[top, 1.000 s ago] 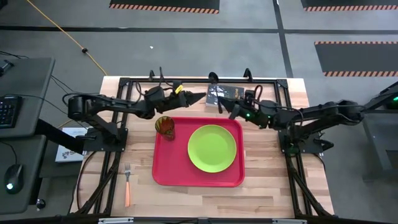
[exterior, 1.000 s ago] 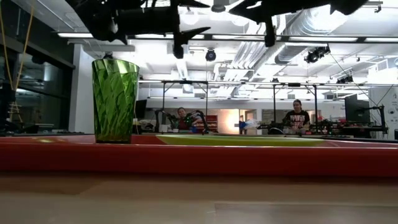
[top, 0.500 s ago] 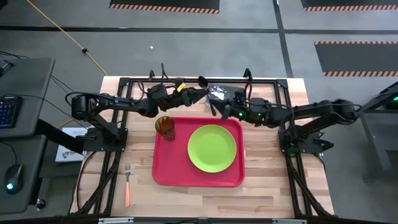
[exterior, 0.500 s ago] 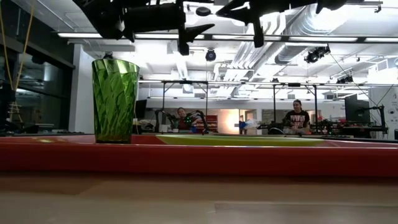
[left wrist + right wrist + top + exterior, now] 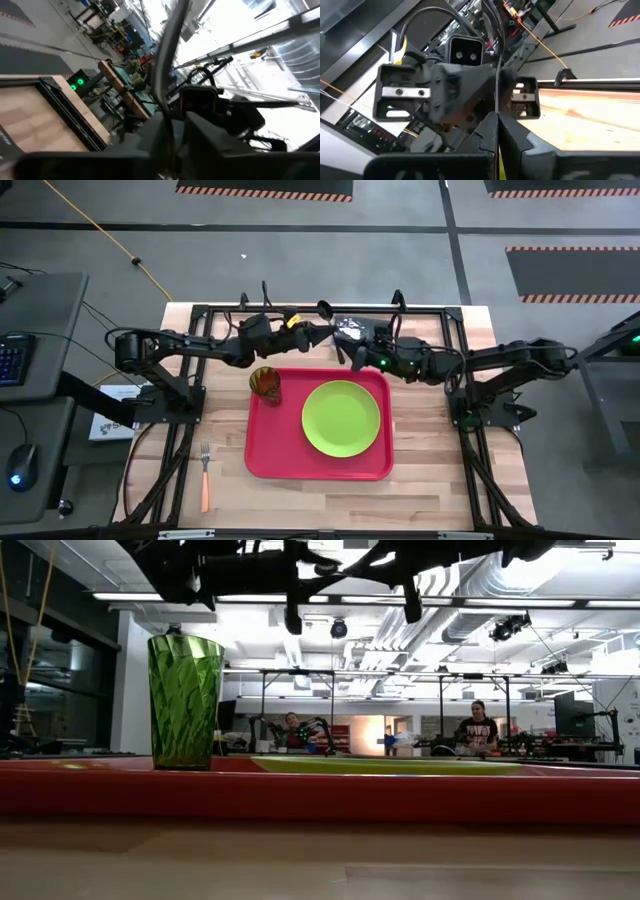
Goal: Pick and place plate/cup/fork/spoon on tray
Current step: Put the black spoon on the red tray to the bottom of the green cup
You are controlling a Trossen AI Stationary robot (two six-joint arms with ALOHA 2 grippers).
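The spoon (image 5: 323,308) is held in the air over the table's far edge, bowl toward the far side. Both grippers are on its dark handle. My left gripper (image 5: 328,333) comes from the left and my right gripper (image 5: 348,348) from the right, tip to tip. The green cup (image 5: 265,383) stands upright in the red tray's (image 5: 262,460) far left corner. The lime plate (image 5: 341,418) lies flat in the tray's middle. The orange-handled fork (image 5: 204,477) lies on the wood, left of the tray. My left gripper pinches the spoon's thin handle (image 5: 166,112) between its two fingers, coming level from the table's left and across the handle. The handle runs nearly level past the fingers. My right gripper pinches the same handle (image 5: 496,107) between its fingertips, level from the table's right. The spoon is nearly level and clear of the table.
A dark book (image 5: 362,328) lies on the table's far edge, under the two grippers. A black frame rail runs along the far and side edges. Bare wood lies right of the tray and in front of it. People sit in the room far behind the table.
My right gripper has carried the spoon toward the table's left, up to my left gripper, and then has kept nearly still. In the low view my left gripper's fingers, spread half a second ago, have shut on the handle. The spoon has stayed nearly level, bowl toward the far side.
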